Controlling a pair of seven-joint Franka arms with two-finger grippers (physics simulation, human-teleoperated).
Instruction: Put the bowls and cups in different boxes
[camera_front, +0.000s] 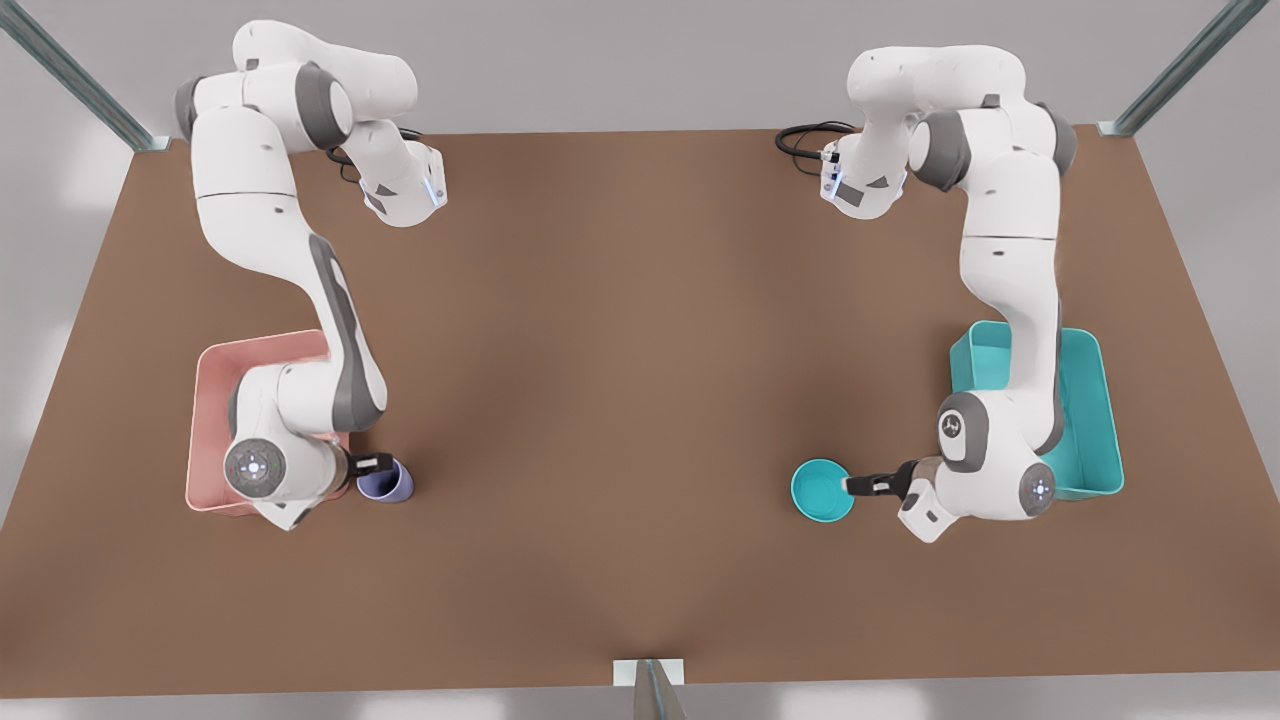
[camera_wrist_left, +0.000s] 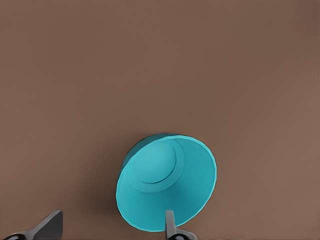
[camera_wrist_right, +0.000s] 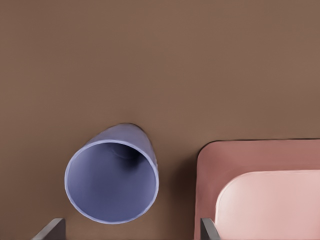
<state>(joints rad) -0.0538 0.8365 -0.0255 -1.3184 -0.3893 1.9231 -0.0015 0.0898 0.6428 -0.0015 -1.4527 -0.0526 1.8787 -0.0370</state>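
Observation:
The teal bowl (camera_front: 822, 489) (camera_wrist_left: 167, 187) stands on the table at the front view's right. My left gripper (camera_front: 860, 485) (camera_wrist_left: 110, 227) is open at its rim; one finger (camera_wrist_left: 170, 225) is over the bowl's edge and the other stands off to the side. The teal box (camera_front: 1095, 400) lies behind that arm. At the front view's left, the lavender cup (camera_front: 386, 482) (camera_wrist_right: 112, 182) stands beside the pink box (camera_front: 205, 400) (camera_wrist_right: 210, 165). My right gripper (camera_front: 370, 463) (camera_wrist_right: 129, 230) is open, with its fingers on either side of the cup.
The brown table (camera_front: 620, 380) stretches wide between the two arms. Metal frame posts stand at the far corners and at the middle of the near edge (camera_front: 650, 685). Both arms partly cover their boxes.

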